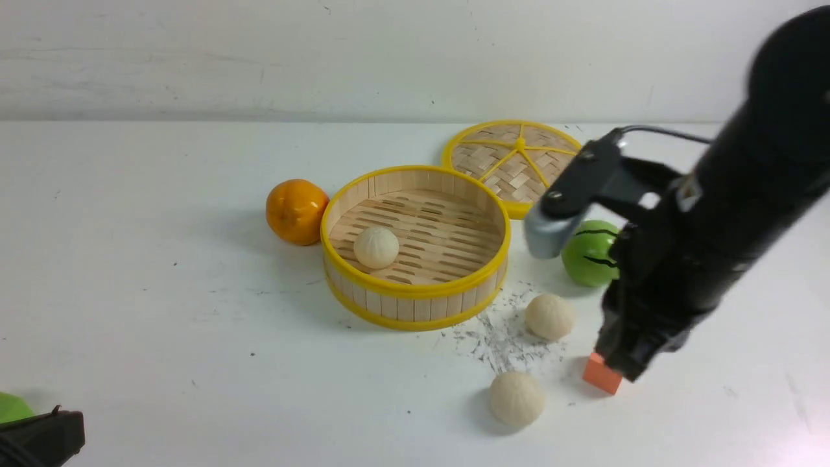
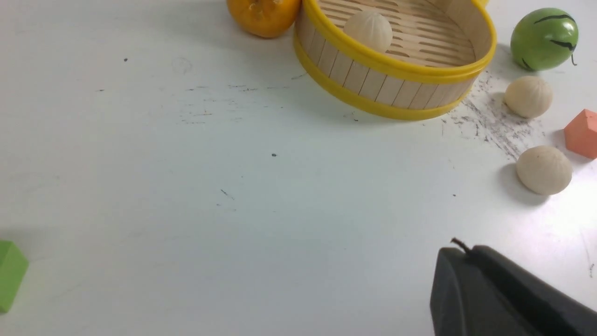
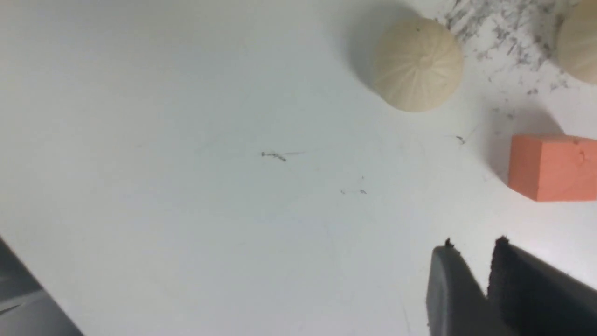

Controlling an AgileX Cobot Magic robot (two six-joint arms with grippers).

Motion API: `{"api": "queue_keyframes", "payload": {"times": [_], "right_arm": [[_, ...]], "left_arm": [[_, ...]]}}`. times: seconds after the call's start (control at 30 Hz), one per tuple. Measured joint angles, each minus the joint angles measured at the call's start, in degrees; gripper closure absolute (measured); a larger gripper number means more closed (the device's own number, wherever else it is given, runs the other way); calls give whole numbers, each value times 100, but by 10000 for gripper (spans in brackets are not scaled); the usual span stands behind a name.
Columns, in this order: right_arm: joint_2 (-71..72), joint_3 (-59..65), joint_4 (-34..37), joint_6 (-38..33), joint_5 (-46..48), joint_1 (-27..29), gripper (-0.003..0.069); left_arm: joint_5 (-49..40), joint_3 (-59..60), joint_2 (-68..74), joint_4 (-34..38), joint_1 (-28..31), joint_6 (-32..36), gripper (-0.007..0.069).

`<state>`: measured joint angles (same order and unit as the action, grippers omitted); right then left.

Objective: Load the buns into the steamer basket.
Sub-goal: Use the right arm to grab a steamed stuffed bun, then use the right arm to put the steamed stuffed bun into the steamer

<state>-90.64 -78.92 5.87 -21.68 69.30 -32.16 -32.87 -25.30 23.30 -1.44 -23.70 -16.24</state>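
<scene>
Buns, look: I see small cream-white balls, matte, with fine ridges fanning out from a centre point on top.
Buns, count: I count three.
Bun in basket (image 1: pixel 376 247): it sits on the slatted floor, toward the basket's left side in the front view.
Middle bun (image 1: pixel 549 316): it lies on the surface (image 1: pixel 162 292), outside the basket and near its front-right wall, beside a patch of dark scuff marks.
Nearest bun (image 1: pixel 517 398): it also lies on the surface, closer to me than the middle bun and apart from it.
Steamer basket (image 1: pixel 402 305): one, round and shallow, with upright bamboo slats between two yellow rims.
Lid (image 1: pixel 512 162): one woven disc with yellow rim and spokes, flat behind the basket.
Orange (image 1: pixel 296 211): one, against the basket's left wall.
Green striped ball (image 1: pixel 587 256): one, right of the basket, partly behind my right arm.
Blocks: two, a salmon block (image 1: pixel 603 375) right of the nearest bun and a green block (image 2: pixel 10 274) far left.
Right pincer (image 3: pixel 475 247): the fingers are slightly apart with nothing between them, above the surface near the salmon block.
Left pincer (image 2: pixel 471 261): only one dark mass shows, so I cannot tell its state.
</scene>
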Motion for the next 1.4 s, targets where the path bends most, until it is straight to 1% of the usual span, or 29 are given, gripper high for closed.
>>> {"api": "queue_keyframes", "payload": {"times": [0.13,0.17,0.2,0.23,0.27,0.3,0.37,0.43,0.5,0.6,0.63,0.67,0.7,0.73,0.77,0.83,0.9,0.93,0.97,1.0,1.03,1.07,1.1,1.2,1.23,1.3,1.4], "right_arm": [[-681,-282,-211,465,-169,-231,325],[-853,-350,-231,562,-251,-265,274],[-1041,-416,-244,657,-369,-290,209],[-1186,-449,-244,700,-453,-296,167],[-1211,-454,-244,708,-470,-303,167],[-1410,-468,-257,756,-595,-303,114],[-1605,-479,-285,778,-692,-303,78],[-1785,-486,-308,778,-753,-303,69],[-1954,-490,-307,783,-827,-303,86],[-2162,-490,-307,782,-948,-303,151],[-2190,-490,-313,782,-968,-303,158],[-2276,-490,-333,815,-1071,-303,215],[-2324,-490,-343,841,-1138,-303,244],[-2324,-490,-349,850,-1138,-303,251],[-2380,-490,-363,904,-1210,-303,305],[-2411,-490,-391,912,-1262,-303,391],[-2418,-497,-454,923,-1279,-303,496],[-2418,-497,-460,923,-1279,-303,496],[-2418,-573,-528,923,-1232,-303,596],[-2418,-589,-539,923,-1222,-303,596],[-2428,-730,-619,928,-1097,-303,639],[-2435,-783,-638,928,-1049,-303,642],[-2456,-1091,-705,928,-833,-303,642],[-2472,-1544,-757,928,-727,-303,643],[-2474,-1974,-801,928,-718,-303,643],[-2479,-2237,-816,928,-771,-303,643],[-2591,-2867,-816,928,-1113,-293,643]], "left_arm": [[-5,0,0,0,0,0,637],[-5,0,0,0,0,0,637],[-5,0,0,0,0,0,637],[-5,0,0,0,0,0,637],[-5,0,0,0,0,0,637],[-5,0,0,0,0,0,637],[-5,0,0,3,0,0,637],[-5,0,0,3,0,0,637],[-12,0,0,3,0,0,637],[-12,0,0,3,0,0,635],[-12,0,0,3,0,0,634],[-12,0,0,3,0,0,633],[-12,0,0,3,0,0,632],[-12,0,0,3,0,0,631],[-12,0,0,3,0,0,630],[-12,0,0,3,0,0,630],[-12,0,0,3,0,0,628],[-12,0,0,3,0,0,628],[-12,0,0,3,0,0,629],[-12,0,0,3,0,0,629],[-12,0,0,3,0,0,629],[-12,0,0,3,0,0,629],[-12,0,0,3,0,0,627],[-12,0,0,3,0,0,626],[-12,0,0,3,0,0,624],[-12,0,0,3,0,0,624],[-2,33,0,3,0,0,620]]}}
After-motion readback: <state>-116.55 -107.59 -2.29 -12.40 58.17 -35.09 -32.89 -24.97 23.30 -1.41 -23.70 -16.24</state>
